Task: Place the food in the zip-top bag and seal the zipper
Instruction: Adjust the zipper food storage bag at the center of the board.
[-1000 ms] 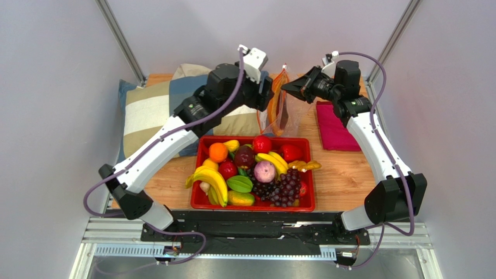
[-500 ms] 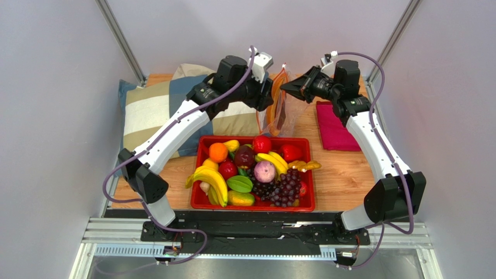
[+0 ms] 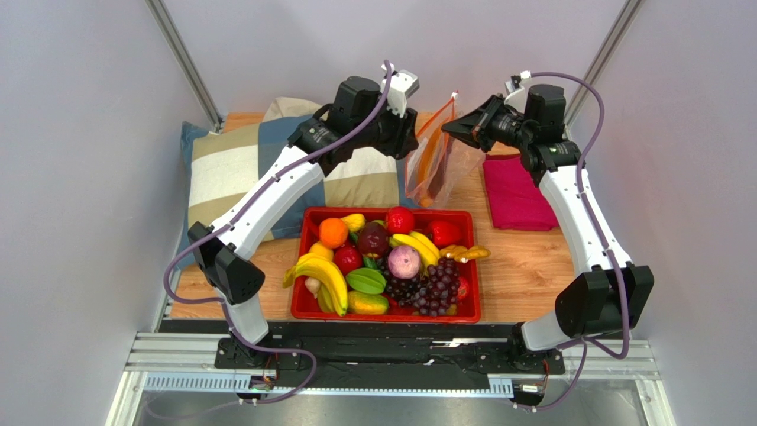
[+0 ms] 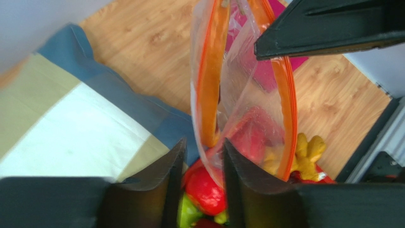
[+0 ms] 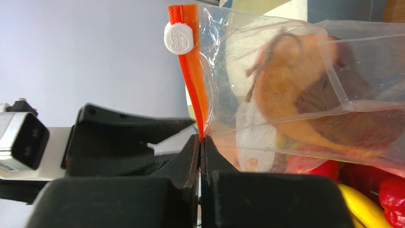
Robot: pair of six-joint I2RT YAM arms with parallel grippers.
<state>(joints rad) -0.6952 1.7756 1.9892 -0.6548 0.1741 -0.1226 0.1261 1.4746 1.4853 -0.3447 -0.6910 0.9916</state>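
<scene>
Striped pillow (image 3: 222, 169) lying at the far left of the wooden table (image 3: 524, 266) — magenta cloth (image 3: 515, 195) lying folded at far right, red tray (image 3: 391, 317) sitting near, centre.

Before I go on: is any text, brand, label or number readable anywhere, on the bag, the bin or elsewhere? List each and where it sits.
Nothing can be read in any view.
white slider on the zipper: a faint raised marking, too blurred to read.
white patch on the zip-top bag: possibly a printed label, too blurred to read.
red bin: no lettering shows.
</scene>
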